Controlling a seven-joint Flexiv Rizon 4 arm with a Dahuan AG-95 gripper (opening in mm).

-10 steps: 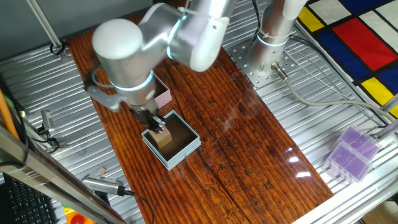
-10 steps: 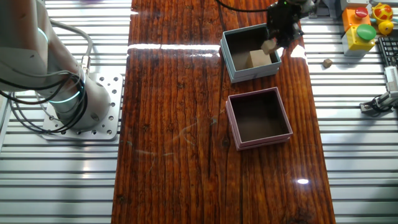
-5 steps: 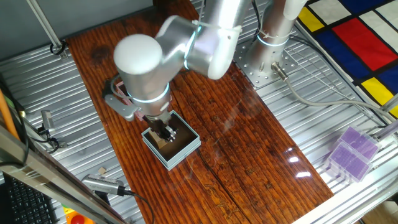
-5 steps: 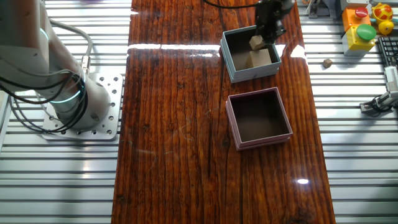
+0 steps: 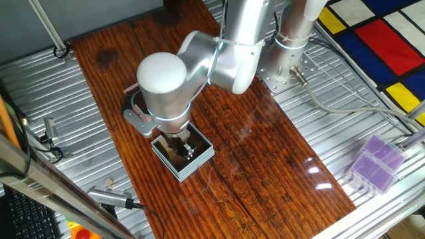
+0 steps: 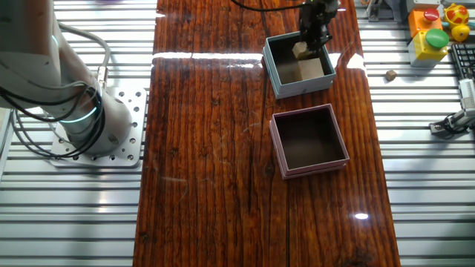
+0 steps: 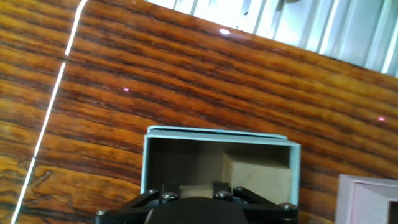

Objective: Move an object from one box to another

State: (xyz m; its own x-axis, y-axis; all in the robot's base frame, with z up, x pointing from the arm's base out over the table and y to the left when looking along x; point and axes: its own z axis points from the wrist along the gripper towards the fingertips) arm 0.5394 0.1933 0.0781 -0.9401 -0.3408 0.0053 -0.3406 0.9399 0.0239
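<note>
The light blue-grey box (image 6: pixel 276 74) stands at the far end of the wooden table, and a tan wooden block (image 6: pixel 312 69) lies inside it. My gripper (image 6: pixel 306 50) hangs over this box's far side, shut on a second small tan block (image 6: pixel 299 50). In one fixed view the gripper (image 5: pixel 186 150) reaches down into the blue box (image 5: pixel 174 169). In the hand view the held block (image 7: pixel 189 186) shows between the fingers, with the blue box (image 7: pixel 217 134) and the resting block (image 7: pixel 258 171) below. The pink box (image 6: pixel 278 148) is empty; its corner shows in the hand view (image 7: pixel 367 190).
The arm's base (image 6: pixel 89 126) stands on a metal plate left of the table. Coloured push-button boxes (image 6: pixel 430 33), a small ball (image 6: pixel 390 74) and a metal tool (image 6: pixel 453 122) lie on the slatted surface to the right. Purple boxes (image 5: pixel 375 162) sit at the table's edge.
My gripper has carried the small block from the blue box's right edge to over its inside and lowered it. The boxes and the resting block have not moved.
</note>
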